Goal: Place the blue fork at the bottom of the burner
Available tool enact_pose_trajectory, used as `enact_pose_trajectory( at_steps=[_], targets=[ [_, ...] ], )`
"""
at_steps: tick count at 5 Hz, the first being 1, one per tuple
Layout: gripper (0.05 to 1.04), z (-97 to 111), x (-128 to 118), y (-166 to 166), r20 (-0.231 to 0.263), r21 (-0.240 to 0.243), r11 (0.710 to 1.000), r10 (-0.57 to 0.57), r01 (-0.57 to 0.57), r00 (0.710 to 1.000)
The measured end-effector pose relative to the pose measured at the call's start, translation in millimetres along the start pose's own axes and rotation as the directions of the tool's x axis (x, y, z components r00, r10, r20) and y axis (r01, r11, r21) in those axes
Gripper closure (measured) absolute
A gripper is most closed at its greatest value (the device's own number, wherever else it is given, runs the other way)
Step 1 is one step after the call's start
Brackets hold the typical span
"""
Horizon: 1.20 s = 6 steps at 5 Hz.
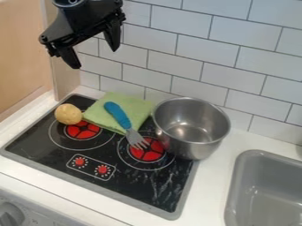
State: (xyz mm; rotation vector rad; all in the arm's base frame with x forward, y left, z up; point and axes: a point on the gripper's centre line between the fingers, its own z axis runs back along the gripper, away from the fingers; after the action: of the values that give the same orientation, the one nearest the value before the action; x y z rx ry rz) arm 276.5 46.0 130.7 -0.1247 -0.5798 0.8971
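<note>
At the left, a potato (68,114) is seen, and the gripper (95,58) is held high, fingers spread wide. The blue fork (119,115) is laid from the green cloth (137,106) to the right burner (154,153), near the pot (191,132).

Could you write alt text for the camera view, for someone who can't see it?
A blue-handled fork lies across a green cloth, its tines over a toy stove's red burner, between a potato and a steel pot; open black fingers hang above.
</note>
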Motion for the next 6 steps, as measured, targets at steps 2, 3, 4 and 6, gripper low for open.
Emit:
enact_pose_trajectory(
  at_steps=[2, 3, 4, 6],
  targets=[
    [0.085, -14, -15, 13, -0.054, 0.06, 0.998, 0.035, -0.032, 0.998],
    [0.085, -21, -17, 8, -0.094, 0.054, 0.997, 0.052, -0.047, 0.994],
    [0.085, -30, -6, -2, -0.096, 0.075, 0.994, 0.082, -0.075, 0.992],
    [0.085, -62, 5, -12, -0.12, 0.16, 0.976, 0.165, -0.145, 0.979]
  ],
)
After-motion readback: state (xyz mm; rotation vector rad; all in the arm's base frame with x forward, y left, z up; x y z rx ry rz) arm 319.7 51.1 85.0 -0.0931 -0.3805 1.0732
